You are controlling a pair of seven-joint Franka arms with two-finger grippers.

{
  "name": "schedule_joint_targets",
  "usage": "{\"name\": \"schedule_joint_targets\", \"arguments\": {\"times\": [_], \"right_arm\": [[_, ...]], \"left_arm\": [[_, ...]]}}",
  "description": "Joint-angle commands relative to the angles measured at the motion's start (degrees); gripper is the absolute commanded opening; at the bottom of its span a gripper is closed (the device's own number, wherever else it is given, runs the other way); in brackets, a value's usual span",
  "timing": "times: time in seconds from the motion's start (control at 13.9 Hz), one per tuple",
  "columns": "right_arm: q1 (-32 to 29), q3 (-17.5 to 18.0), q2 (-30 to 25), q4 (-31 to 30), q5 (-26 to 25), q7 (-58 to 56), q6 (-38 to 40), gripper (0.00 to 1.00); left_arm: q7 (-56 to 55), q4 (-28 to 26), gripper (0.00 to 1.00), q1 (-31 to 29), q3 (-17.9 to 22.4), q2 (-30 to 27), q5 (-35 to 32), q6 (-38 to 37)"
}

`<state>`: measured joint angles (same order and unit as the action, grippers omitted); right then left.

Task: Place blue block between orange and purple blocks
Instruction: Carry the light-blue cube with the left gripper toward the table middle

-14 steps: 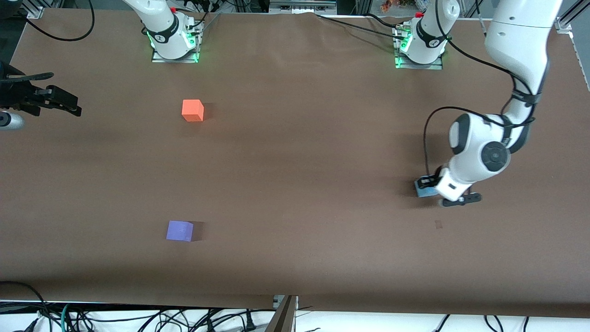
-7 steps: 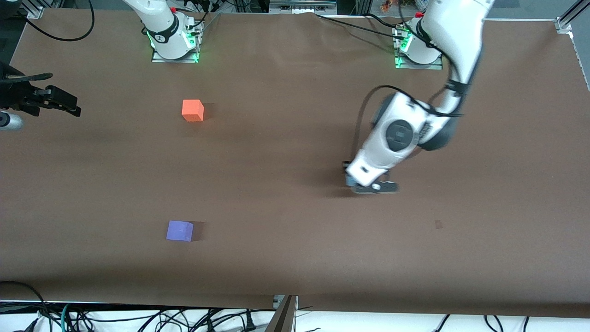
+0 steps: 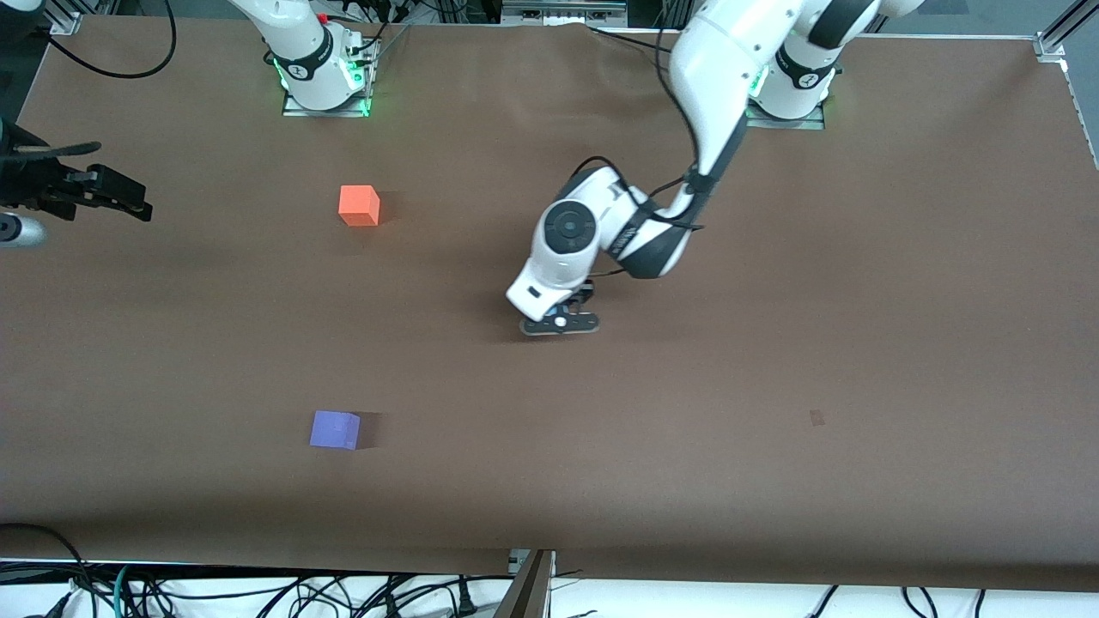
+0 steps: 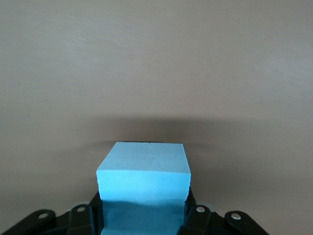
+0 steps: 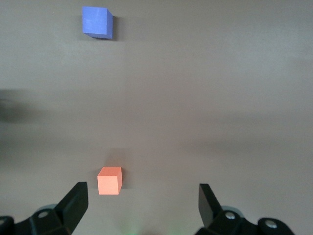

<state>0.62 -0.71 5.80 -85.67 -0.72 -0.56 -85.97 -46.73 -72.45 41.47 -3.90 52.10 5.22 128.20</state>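
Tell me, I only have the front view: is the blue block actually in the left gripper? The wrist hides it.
Observer: Yes. The left wrist view shows the blue block clamped between the left gripper fingers, bare table below.
Operator: And the right gripper?
Observer: The right gripper is open and empty, waiting at the right arm's end of the table.
Operator: What does its camera see?
Observer: The orange block and the purple block, with open table between them.
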Motion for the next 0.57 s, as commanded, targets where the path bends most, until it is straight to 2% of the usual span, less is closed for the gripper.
{"name": "schedule_joint_targets", "arguments": {"times": [0.0,0.07,0.29,0.5], "right_arm": [[-0.7,0.5,0.9,0.8,-0.6,-1.0,-0.3,1.0],[-0.5,0.5,3.0,0.6,-0.9,-0.9,-1.0,1.0],[-0.9,0.4,5.4,0.7,-0.7,-1.1,-1.4,1.0],[-0.1,0.8,6.6,0.7,-0.2,0.2,-1.8,1.0]], "left_arm": [[-0.6,5.6,0.68,0.7,0.9,2.5,1.1,-0.4],[0.2,5.4,1.0,0.7,1.0,2.4,0.8,-0.4],[0.4,5.4,1.0,0.2,1.2,1.2,0.4,-0.7],[0.3,3.7,1.0,-2.4,1.0,-3.7,0.8,-3.6]]}}
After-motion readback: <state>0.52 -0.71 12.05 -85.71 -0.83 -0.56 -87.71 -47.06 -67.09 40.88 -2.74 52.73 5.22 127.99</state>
